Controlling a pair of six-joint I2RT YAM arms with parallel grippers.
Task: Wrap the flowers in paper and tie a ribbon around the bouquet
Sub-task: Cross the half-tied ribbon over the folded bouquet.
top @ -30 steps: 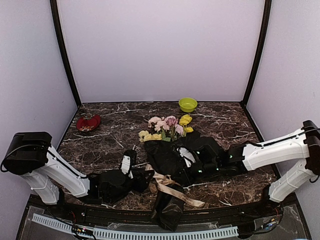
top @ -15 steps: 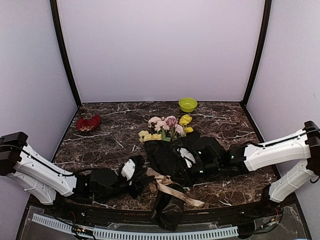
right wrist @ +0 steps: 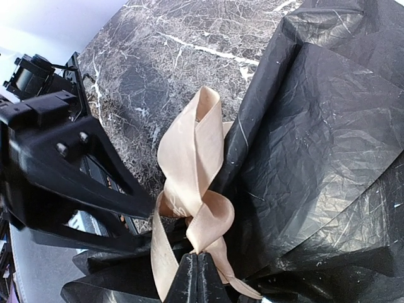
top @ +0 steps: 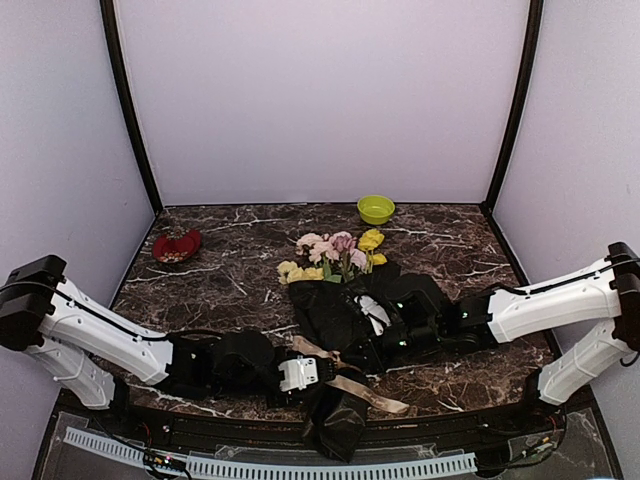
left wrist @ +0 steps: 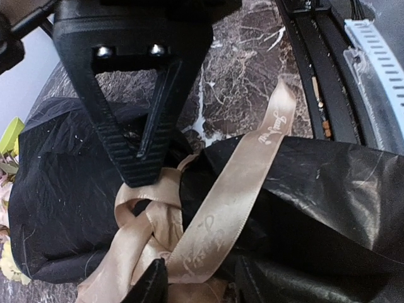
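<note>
Marbled table [top: 220, 260], flowers [top: 335, 250] in paper [top: 335, 310], right fingers [right wrist: 188, 287] pinching ribbon [right wrist: 189, 158], left fingers [left wrist: 129, 145] astride it (grip unclear)

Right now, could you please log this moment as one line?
step: tying ribbon | left jaws: open around ribbon | right jaws: shut on ribbon | bouquet: wrapped, lying flat

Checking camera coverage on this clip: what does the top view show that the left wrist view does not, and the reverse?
Only the top view: the red dish and most of the right arm. Only the left wrist view: lettering printed on the ribbon, and the right tool's ribbed finger against the knot. Both: the knotted ribbon on the black paper, lying on the marbled table.
</note>
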